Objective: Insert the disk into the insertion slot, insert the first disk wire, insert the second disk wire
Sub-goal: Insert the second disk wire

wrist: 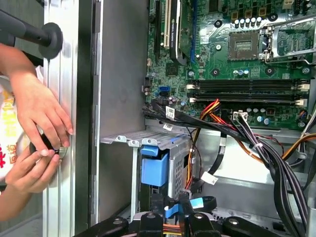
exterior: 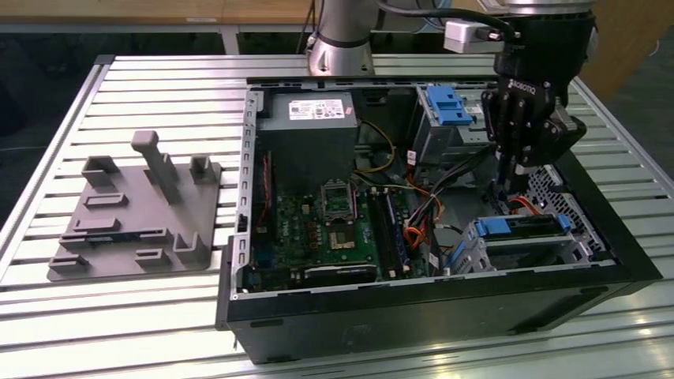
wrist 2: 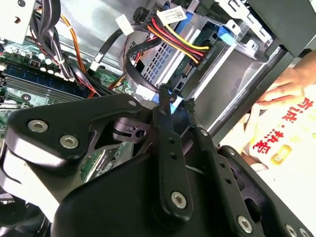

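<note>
The disk (exterior: 523,227), with its bright blue carrier, sits inside the insertion slot (exterior: 479,254), the low silver cage at the case's near corner on the exterior view's right. My gripper (exterior: 511,188) hangs just above its back end. In both wrist views the fingers are drawn close together on a black disk wire (wrist: 171,211), next to the carrier's blue end (wrist: 154,169). The gripper (wrist 2: 176,100) hovers by the cage's perforated wall (wrist 2: 160,61). A bundle of red, yellow and black wires (wrist 2: 175,37) runs to a black plug at the cage's end.
The open computer case (exterior: 421,308) stands on a slatted table. Inside are a motherboard (exterior: 337,229), a power supply (exterior: 316,110) and a taller cage with a blue latch (exterior: 447,106). A grey fixture (exterior: 137,213) lies beside it. A person's hands (wrist: 37,143) work outside the case wall.
</note>
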Controlling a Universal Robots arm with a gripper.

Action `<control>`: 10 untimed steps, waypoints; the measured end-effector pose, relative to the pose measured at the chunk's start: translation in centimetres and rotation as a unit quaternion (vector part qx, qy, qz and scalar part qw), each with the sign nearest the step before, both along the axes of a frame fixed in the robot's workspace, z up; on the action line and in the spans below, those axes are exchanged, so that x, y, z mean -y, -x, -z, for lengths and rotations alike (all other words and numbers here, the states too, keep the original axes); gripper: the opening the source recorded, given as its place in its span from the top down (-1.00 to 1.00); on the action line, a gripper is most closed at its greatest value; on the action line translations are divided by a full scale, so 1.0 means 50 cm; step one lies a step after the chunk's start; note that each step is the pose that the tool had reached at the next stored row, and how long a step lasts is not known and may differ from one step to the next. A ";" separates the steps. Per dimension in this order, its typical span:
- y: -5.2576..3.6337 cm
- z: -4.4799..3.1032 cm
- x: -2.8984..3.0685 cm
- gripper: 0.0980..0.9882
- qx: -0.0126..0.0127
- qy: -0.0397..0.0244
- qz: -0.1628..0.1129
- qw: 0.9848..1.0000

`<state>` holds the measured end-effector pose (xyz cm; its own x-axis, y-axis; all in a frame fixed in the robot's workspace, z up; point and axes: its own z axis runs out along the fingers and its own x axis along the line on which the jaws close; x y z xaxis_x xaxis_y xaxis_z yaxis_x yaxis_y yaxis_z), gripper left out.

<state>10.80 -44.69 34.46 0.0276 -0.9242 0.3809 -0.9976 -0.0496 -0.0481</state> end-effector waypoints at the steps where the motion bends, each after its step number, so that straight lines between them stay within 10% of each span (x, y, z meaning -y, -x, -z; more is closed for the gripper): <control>1: 0.000 0.001 0.000 0.61 0.000 0.000 0.000 1.000; 10: 0.000 0.005 0.000 0.80 0.000 0.000 0.000 1.000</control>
